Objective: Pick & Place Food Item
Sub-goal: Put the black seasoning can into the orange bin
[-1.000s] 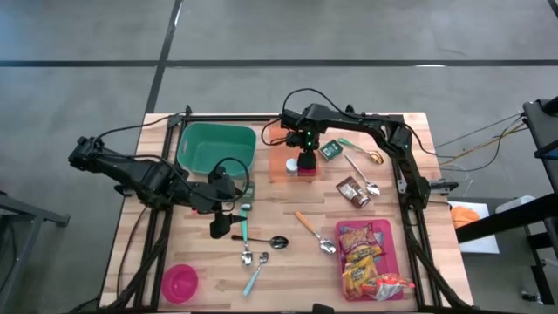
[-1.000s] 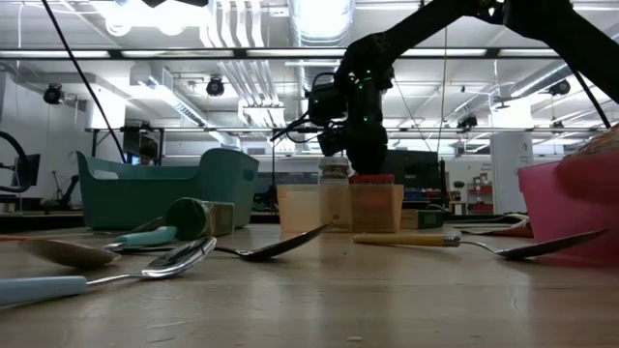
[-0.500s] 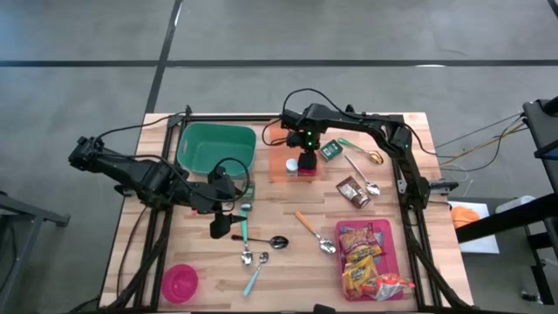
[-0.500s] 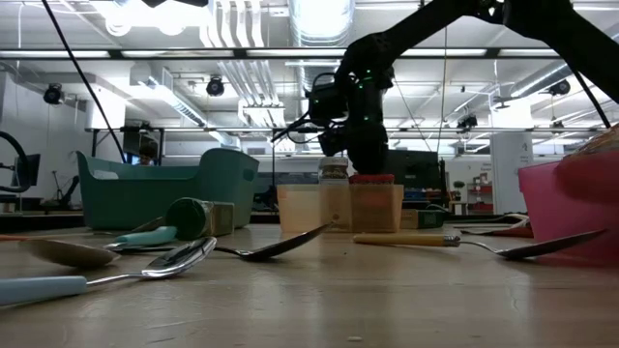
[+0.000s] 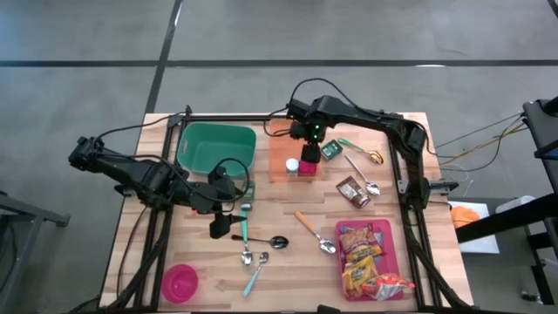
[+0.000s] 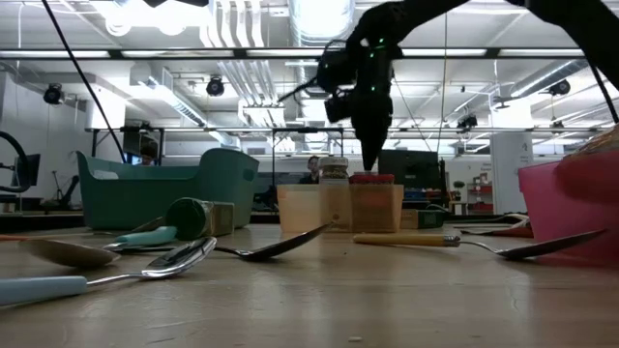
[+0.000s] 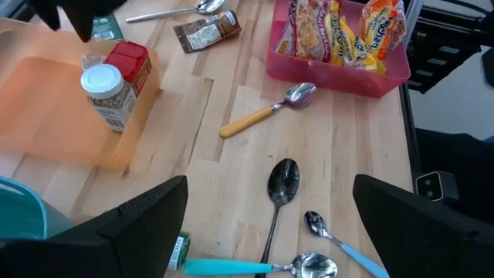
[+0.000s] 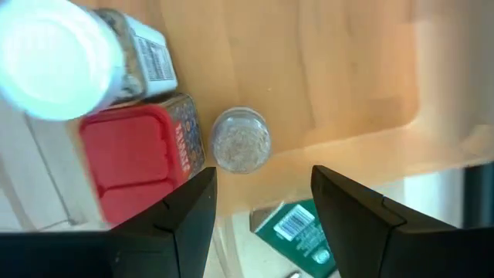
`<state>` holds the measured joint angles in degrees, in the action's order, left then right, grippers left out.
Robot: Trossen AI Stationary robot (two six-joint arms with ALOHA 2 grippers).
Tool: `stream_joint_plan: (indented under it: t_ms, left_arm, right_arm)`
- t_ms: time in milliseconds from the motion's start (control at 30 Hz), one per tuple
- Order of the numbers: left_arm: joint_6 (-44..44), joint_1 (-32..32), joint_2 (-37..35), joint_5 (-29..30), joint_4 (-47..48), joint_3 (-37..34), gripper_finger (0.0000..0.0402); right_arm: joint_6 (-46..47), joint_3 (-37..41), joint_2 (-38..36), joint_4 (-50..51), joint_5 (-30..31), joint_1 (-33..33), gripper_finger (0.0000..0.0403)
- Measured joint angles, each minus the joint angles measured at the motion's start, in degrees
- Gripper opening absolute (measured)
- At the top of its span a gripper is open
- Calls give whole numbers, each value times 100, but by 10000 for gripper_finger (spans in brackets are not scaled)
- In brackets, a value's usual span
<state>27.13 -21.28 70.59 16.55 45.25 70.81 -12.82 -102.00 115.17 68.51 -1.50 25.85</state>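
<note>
From above, the right gripper [image 5: 307,155] hangs directly over the red-lidded jar [image 5: 308,169], upright at the orange tray's [image 5: 281,171] right edge; the left gripper [image 5: 220,228] waits mid-table, well apart. Level with the table, the right fingers point down at the lid [image 6: 372,179], not touching. The right wrist view shows fingers half apart, empty; the left wrist view shows them wide.

Above the orange tray [image 5: 281,171], the right pincer [image 5: 309,152] hangs clear of the white-capped jar [image 5: 291,165] and red-lidded container [image 5: 306,167], which stand side by side in the tray. A green packet [image 5: 330,150] lies just beside the tray. Open counter [image 5: 288,201] runs between the tray and the scattered spoons [image 5: 277,242]; the teal bin [image 5: 215,149] flanks the tray's other side.
</note>
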Motion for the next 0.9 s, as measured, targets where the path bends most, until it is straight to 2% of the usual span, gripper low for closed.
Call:
stream_joint_plan:
  t_ms: [167,400,567,767,900]
  left_arm:
    - [-28,0,0,18,2,0,370]
    - [-77,0,0,42,4,0,370]
    - [-166,0,0,51,2,0,370]
    - [-163,2,22,62,-192,0,370]
    - [-163,2,106,98,-798,-2,370]
  right_arm:
    - [63,0,-521,-18,4,-4,206]
    - [608,77,-1299,-50,17,-138,195]
    - [1286,346,-1828,-203,171,-449,131]
    - [1901,1089,-2525,-467,409,-978,38]
    - [2106,1822,-3065,-846,471,-1326,13]
